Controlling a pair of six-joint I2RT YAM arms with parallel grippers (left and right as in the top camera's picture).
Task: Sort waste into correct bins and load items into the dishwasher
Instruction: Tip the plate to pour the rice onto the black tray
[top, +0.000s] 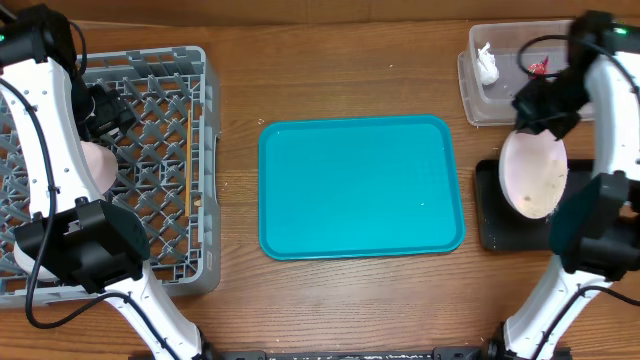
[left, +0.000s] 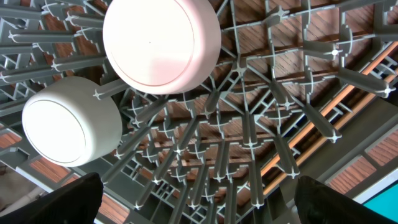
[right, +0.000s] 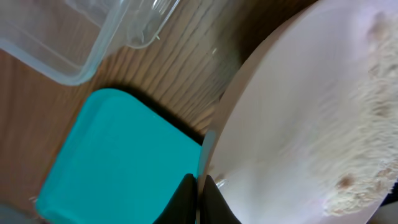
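My right gripper (top: 535, 118) is shut on the rim of the large white plate (top: 533, 175) and holds it tilted over the black tray (top: 490, 215). In the right wrist view the fingers (right: 200, 193) pinch the plate's edge (right: 298, 124), and white rice-like crumbs (right: 357, 162) slide on it. The clear tub (top: 480, 95) holds the white tissue (top: 487, 62) and the red wrapper (top: 538, 67). My left gripper (left: 196, 202) is open and empty above the grey dish rack (top: 150, 170). A white-pinkish bowl (left: 161, 43) and a white cup (left: 71, 121) stand in the rack. Chopsticks (top: 187, 165) lie in the rack.
The teal serving tray (top: 360, 185) lies in the middle of the wooden table between the rack and the bins. The clear tub's corner shows in the right wrist view (right: 81, 37), beside the teal tray (right: 118, 162).
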